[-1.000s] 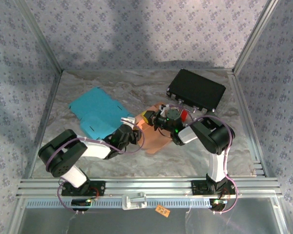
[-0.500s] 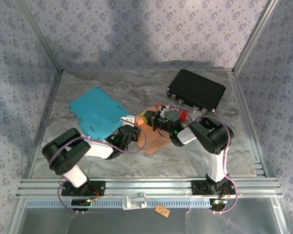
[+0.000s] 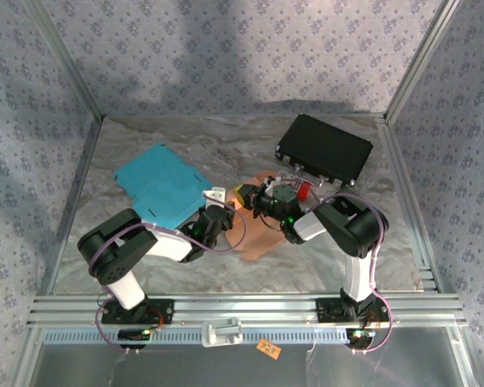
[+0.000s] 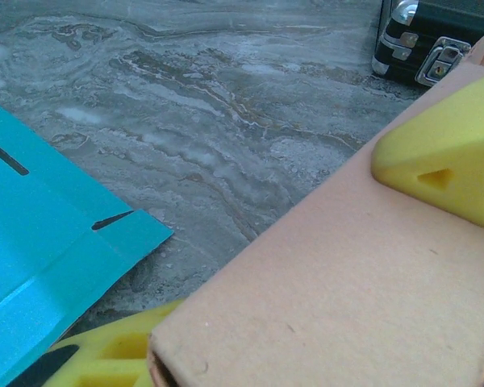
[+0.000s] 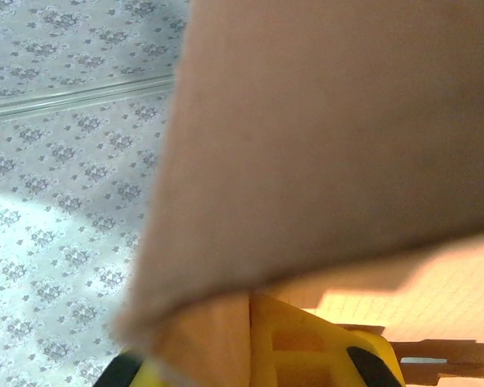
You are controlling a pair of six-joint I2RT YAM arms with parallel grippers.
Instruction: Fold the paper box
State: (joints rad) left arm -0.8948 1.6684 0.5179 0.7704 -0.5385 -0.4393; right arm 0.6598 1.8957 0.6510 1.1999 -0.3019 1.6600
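Note:
The paper box (image 3: 256, 226) is peach-coloured card lying half-folded at the table's middle. My right gripper (image 3: 256, 197) is over its far edge, shut on a flap. In the right wrist view that card (image 5: 331, 137) runs down into the seam of my right gripper (image 5: 251, 310). My left gripper (image 3: 226, 214) is at the box's left side. In the left wrist view a box panel (image 4: 347, 282) covers the jaws, with one yellow finger (image 4: 105, 364) under its edge and another yellow finger (image 4: 444, 161) above it. How wide the left jaws stand is hidden.
A flat teal sheet of card (image 3: 161, 185) lies left of the box, close to my left arm. A black case (image 3: 324, 148) sits at the back right. Metal frame rails border the marble-patterned table (image 3: 185, 145) on all sides.
My left arm has risen a little and shifted slightly toward the back. The right gripper has kept its hold.

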